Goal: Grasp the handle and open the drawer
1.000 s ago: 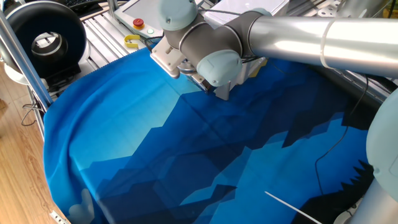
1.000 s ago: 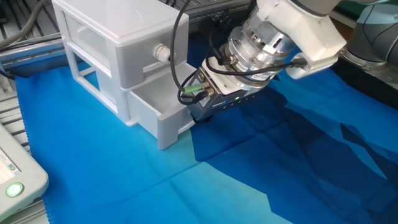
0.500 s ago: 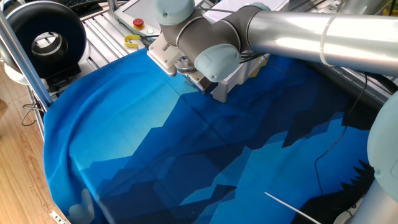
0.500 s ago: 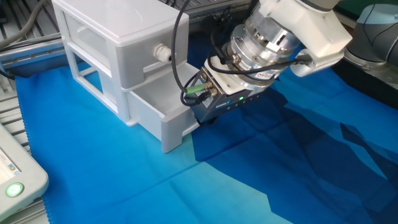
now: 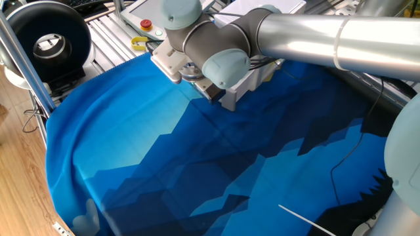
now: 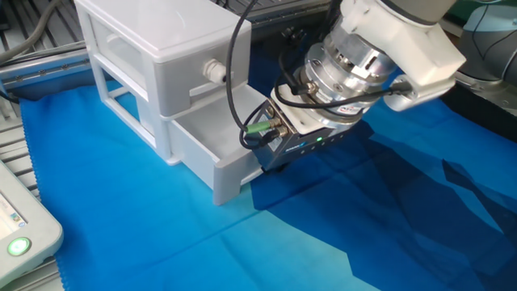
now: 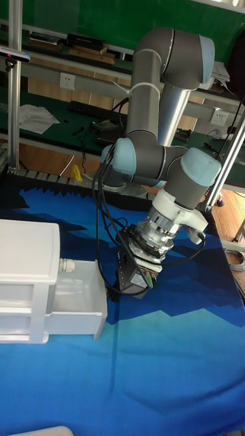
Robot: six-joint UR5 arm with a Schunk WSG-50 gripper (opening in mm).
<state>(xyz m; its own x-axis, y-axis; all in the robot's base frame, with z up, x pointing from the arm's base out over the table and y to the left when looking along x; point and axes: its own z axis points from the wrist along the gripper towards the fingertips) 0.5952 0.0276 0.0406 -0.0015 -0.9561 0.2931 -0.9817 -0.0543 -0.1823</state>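
Observation:
The white cabinet stands at the left on the blue cloth. Its lower drawer is pulled partly out, and the same drawer shows in the tall view sticking out to the right. My gripper presses against the drawer's front face and hides the handle. The fingers themselves are covered by the gripper body, but the drawer follows them, so they are shut on the handle. The upper drawer is closed, with a white knob. In one fixed view the arm covers most of the cabinet.
A white panel with a red button and a yellow piece lie behind the cloth's far edge. A black round device stands at the left. Another white panel with a green light sits at the cloth's corner. Cables loop around my wrist.
My gripper has moved away from the cabinet, and the lower drawer has slid further out with it.

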